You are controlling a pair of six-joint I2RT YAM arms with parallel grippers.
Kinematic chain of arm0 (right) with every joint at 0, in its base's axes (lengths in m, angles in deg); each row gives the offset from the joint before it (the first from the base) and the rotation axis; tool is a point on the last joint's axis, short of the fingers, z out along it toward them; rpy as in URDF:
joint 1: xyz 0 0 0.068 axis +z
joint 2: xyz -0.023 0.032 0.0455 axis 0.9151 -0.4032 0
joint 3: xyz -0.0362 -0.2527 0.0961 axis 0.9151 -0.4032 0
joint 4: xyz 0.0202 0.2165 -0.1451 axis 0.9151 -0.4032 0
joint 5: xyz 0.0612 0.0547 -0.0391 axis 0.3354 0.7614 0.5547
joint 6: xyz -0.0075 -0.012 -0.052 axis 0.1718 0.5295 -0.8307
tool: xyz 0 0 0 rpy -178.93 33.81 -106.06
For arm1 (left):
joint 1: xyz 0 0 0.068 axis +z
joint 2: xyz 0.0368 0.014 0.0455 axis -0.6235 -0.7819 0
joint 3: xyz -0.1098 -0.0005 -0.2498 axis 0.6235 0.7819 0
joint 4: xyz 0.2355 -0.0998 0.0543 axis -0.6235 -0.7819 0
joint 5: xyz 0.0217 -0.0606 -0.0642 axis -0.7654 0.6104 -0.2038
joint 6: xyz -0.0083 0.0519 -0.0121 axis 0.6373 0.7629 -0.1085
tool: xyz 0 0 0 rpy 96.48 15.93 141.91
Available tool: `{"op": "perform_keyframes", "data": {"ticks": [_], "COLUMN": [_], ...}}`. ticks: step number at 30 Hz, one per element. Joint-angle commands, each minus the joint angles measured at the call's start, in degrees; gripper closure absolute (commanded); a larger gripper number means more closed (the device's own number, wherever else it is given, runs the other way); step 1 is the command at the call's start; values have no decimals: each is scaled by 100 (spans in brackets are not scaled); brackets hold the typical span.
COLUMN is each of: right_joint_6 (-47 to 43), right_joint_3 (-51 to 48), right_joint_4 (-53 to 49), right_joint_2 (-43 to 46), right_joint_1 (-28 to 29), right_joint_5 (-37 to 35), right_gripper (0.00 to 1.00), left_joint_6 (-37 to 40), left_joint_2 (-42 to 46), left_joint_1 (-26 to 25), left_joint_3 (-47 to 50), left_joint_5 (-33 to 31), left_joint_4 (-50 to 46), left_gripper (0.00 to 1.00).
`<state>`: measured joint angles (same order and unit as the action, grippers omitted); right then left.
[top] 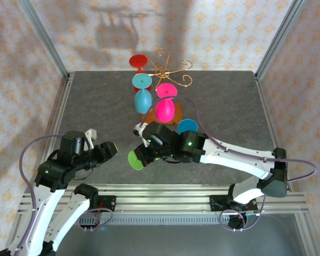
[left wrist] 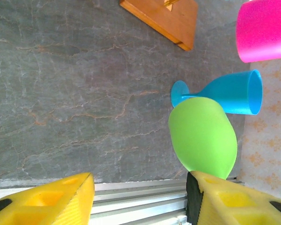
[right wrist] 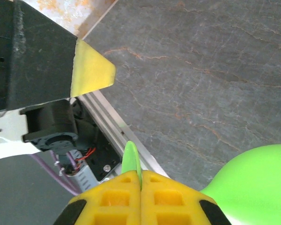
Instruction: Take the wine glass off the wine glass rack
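The green wine glass (right wrist: pixel 253 180) is off the wine glass rack (top: pixel 168 69) and well in front of it, near the table's (top: pixel 96 106) front edge. The right gripper (right wrist: pixel 140 180) is clamped on its thin foot. A blue glass (left wrist: pixel 229 93) is just beside it. Pink (top: pixel 164 106), teal (top: pixel 143 96) and red (top: pixel 138 60) glasses hang at the rack. The left gripper (left wrist: pixel 140 199) hangs nearby, fingers apart and holding nothing
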<state>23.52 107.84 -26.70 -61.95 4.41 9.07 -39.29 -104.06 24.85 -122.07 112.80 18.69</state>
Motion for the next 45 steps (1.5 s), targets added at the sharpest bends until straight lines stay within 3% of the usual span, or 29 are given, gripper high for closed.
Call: {"op": "perform_keyframes", "data": {"ticks": [1, 8, 12, 19, 28, 45], "right_joint_6": [-625, -1424, -1827, -2240, -2592, -2969], "right_joint_3": [-170, -628, -985, -1720, -2160, -2061], "right_joint_4": [430, 1159, 1707, 2808, 3453, 3782], "right_joint_2": [-31, -212, -286, -216, -114, -462], "right_joint_1": [237, 688, 915, 1014, 1065, 1293], "right_joint_5": [-649, -1425, -2220, -3185, -3518, -3913], "right_gripper": [100, 100, 100, 100, 100, 100], "left_joint_6": [-2, -98, -172, -553, -1511, -2787], "left_joint_2": [37, -60, -104, -131, -158, 53], "left_joint_1": [44, 44, 44, 41, 44, 44], "left_joint_3": [138, 419, 466, 670, 1204, 1810], "left_joint_5": [77, 342, 490, 845, 1400, 1654], "left_joint_4": [-162, 17, 95, 510, 1554, 2825], "left_gripper": [45, 44, 43, 42, 38, 40]}}
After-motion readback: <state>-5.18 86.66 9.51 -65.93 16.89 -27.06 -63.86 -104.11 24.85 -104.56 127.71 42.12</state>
